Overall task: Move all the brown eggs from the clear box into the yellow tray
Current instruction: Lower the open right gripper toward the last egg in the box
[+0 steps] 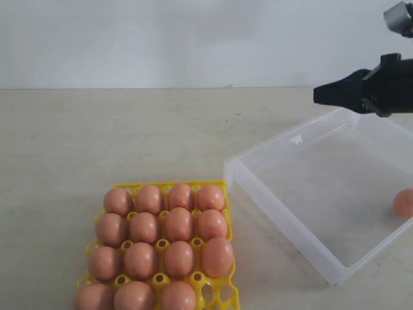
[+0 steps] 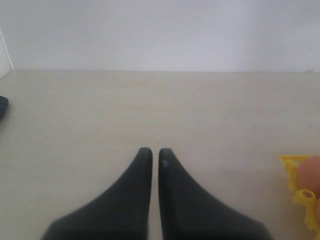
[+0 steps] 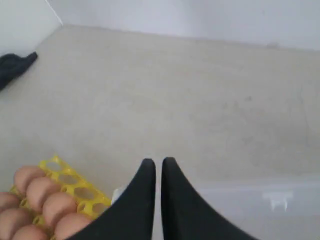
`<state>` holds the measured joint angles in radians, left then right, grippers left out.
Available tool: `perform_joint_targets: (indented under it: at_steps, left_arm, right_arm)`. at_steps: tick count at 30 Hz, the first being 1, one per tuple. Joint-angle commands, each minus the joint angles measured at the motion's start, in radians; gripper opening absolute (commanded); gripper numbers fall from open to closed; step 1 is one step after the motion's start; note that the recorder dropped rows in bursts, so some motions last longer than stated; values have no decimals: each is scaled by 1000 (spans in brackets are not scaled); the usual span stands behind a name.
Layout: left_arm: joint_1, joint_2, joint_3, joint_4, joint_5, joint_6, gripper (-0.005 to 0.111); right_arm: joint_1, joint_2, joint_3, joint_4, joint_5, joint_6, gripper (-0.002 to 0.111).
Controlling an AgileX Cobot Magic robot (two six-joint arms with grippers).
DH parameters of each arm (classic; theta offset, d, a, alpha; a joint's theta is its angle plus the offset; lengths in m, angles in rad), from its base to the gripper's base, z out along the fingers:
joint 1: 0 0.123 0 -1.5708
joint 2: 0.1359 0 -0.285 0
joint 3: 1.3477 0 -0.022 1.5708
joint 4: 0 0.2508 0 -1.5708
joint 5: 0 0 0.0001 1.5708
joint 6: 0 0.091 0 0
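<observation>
- Since only one egg [image 1: 404,202] lies in the box [image 1: 277,216], on the side away from the tray [image 1: 193,185], that egg is judged the step in hand.
- Right claw [image 1: 317,95]: clenched, empty, hovering over the box's back rim.
- Advice: spread the jaws before descending, straddle the egg's middle and close gently. The smooth shell may roll or slip.
- Tray sits just beside the box's left corner with fifteen eggs [image 1: 161,242] seated. The free cups are along the back edge and at the front box-side corner.
- Left claw [image 2: 155,152]: clenched, empty, over bare table [image 2: 150,100], well apart from the box.
- In the way: the box's wall must be cleared on the carry, and seated eggs crowd the free cups.
</observation>
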<state>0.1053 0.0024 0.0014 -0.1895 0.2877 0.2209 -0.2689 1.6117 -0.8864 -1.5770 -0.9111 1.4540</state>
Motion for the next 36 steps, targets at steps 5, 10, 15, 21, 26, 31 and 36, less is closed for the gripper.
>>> perform_joint_targets:
  at_steps: [5,10,15,21,26,31,36]
  left_arm:
    - [3,-2,-1,-5,-4,7,4]
    - [3,-2,-1,-5,-4,7,4]
    - [3,-2,-1,-5,-4,7,4]
    - [3,-2,-1,-5,-4,7,4]
    - [3,-2,-1,-5,-4,7,4]
    - [3,-2,-1,-5,-4,7,4]
    - [3,-2,-1,-5,-4,7,4]
  right_arm:
    - [6,-6,2,963,-42,-1604,0]
    - [-50,-6,-28,1245,383,-1837,0]
    - [-113,-6,-144,1773,945,-1891,0]
    - [-164,-4,-245,1753,1376,-1790,0]
    - [-166,-4,-291,1704,1721,-1697,0]
    - [-100,-4,-337,1740,2055,-1725,0]
    - [41,33,-420,1721,2075,-1751,0]
